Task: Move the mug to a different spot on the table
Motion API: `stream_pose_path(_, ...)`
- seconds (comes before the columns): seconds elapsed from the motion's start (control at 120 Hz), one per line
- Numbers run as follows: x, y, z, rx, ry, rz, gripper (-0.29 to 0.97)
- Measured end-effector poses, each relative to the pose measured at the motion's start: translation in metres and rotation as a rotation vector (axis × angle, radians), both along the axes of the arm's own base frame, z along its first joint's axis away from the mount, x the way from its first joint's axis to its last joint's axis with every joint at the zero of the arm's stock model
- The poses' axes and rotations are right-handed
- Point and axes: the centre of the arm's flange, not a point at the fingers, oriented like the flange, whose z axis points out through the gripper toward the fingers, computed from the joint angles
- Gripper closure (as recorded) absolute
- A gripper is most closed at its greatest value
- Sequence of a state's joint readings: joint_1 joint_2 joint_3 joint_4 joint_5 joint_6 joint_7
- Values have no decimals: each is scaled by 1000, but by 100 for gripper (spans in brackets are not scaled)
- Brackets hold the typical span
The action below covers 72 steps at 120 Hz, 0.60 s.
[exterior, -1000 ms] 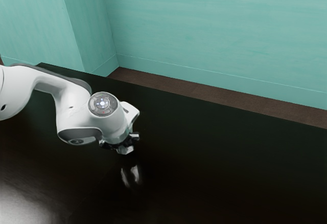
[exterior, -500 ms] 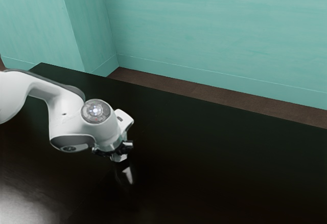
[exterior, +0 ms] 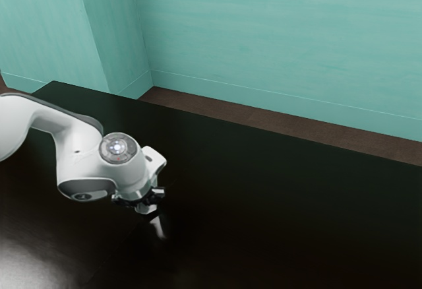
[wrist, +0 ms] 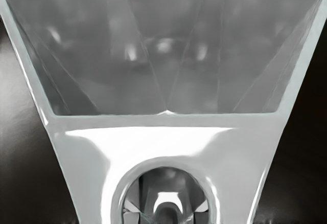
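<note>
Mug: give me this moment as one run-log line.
mug: not in view | gripper: low over dark table | arm: in from exterior view's left

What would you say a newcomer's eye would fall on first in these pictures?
The white arm reaching in from the exterior view's left, bright against the glossy black table and teal walls, its gripper low over the surface. In the wrist view, the robot's own pale housing fills most of the frame, round opening showing.

Exterior view: elevated beside the arm (exterior: 79,163), looking down across the dark table (exterior: 283,196). Wrist view: very close, facing the robot's own pale housing. Shared: table surface.
</note>
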State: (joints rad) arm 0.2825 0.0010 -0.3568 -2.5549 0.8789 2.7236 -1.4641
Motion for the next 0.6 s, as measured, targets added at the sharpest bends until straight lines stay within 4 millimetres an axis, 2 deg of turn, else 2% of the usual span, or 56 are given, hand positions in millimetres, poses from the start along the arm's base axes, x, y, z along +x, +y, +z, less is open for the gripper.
stream_pose_path(0.317,-7,2,-7,-8,14,-3,65)
stream_pose_path(0.375,-9,2,-8,-11,17,-5,59)
stream_pose_path(0.5,-11,2,-9,-15,17,-9,35)
stream_pose_path(0.6,-14,3,-10,-15,20,-12,22)
